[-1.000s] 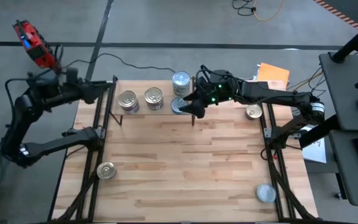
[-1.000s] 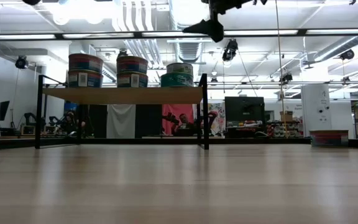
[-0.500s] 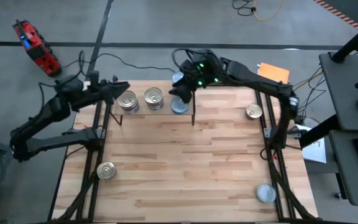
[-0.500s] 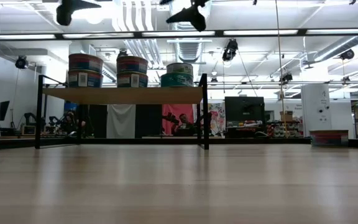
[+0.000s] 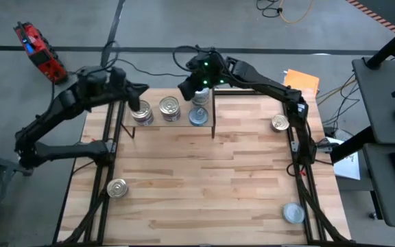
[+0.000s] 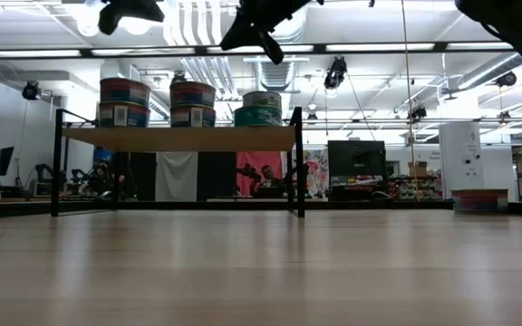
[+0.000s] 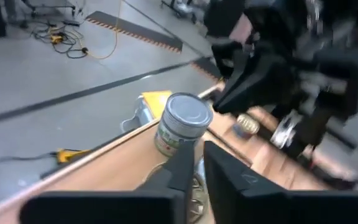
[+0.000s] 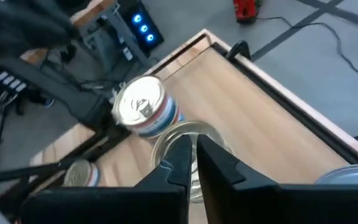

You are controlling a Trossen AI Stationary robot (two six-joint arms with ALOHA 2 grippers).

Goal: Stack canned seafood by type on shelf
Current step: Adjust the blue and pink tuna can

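Observation:
The shelf (image 5: 184,125) runs along the table's far edge, and the canned seafood stands on it in stacks. Two golden-lidded stacks (image 5: 141,112) (image 5: 170,108) are at its left and middle, and silver-lidded tins (image 5: 199,115) at its right end. In the low view the stacks (image 6: 193,103) rest on the board (image 6: 179,139). My left gripper (image 5: 142,90) is shut and hangs above the left stack. My right gripper (image 5: 184,89) is shut and hangs above the shelf between the middle and right stacks. Both hang high above the tins (image 6: 130,11) (image 6: 252,29).
Loose tins lie on the tabletop: a golden one (image 5: 117,187) near the left edge, a golden one (image 5: 278,123) at the right edge, and a silver one (image 5: 293,213) at the near right. The shelf's dark end frame (image 5: 214,113) stands upright beside the silver tins.
My left gripper has swung toward the table's right until it is over the shelf's left end, and has shut. My right gripper has risen from the shelf's right end, gone left and toward the far edge, and has shut. The tins have stayed put.

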